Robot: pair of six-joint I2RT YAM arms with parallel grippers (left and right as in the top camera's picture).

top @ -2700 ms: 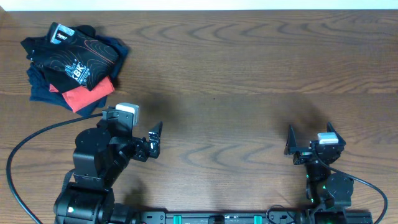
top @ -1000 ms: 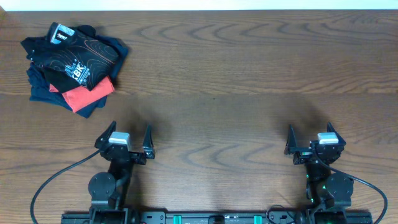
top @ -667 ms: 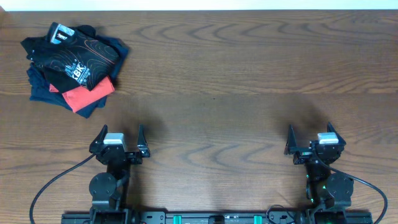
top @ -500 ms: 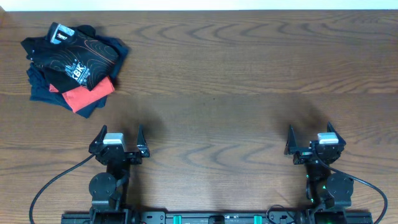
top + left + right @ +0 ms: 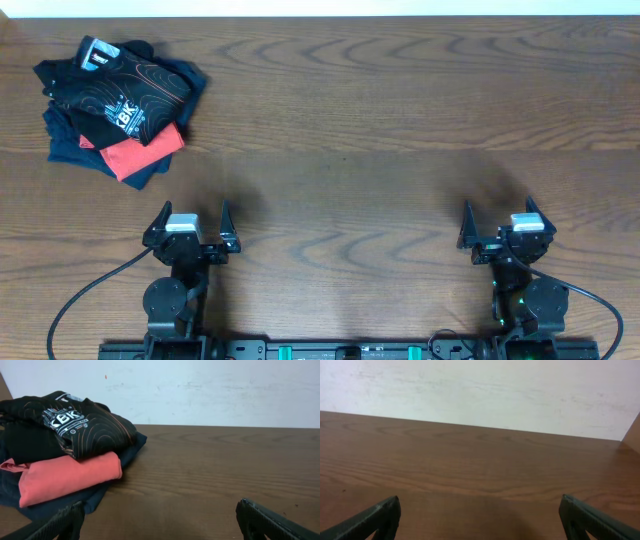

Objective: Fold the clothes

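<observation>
Jersey [image 5: 120, 95] lies bunched on top of a small pile at the far left of the bench [image 5: 400, 120]. It is black and shiny, with fine copper contour lines and white lettering. Under it I see a coral-red garment [image 5: 145, 157] and a navy garment [image 5: 70, 148]. My left hand [image 5: 193, 212] and right hand [image 5: 498, 208] hang at the near edge, both spread wide, holding nothing, well apart from the pile.

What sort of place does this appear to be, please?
Probably a robotics lab bench: the left gripper and right gripper sit at a wooden table by a plain white wall, with the jersey on a garment pile.
</observation>
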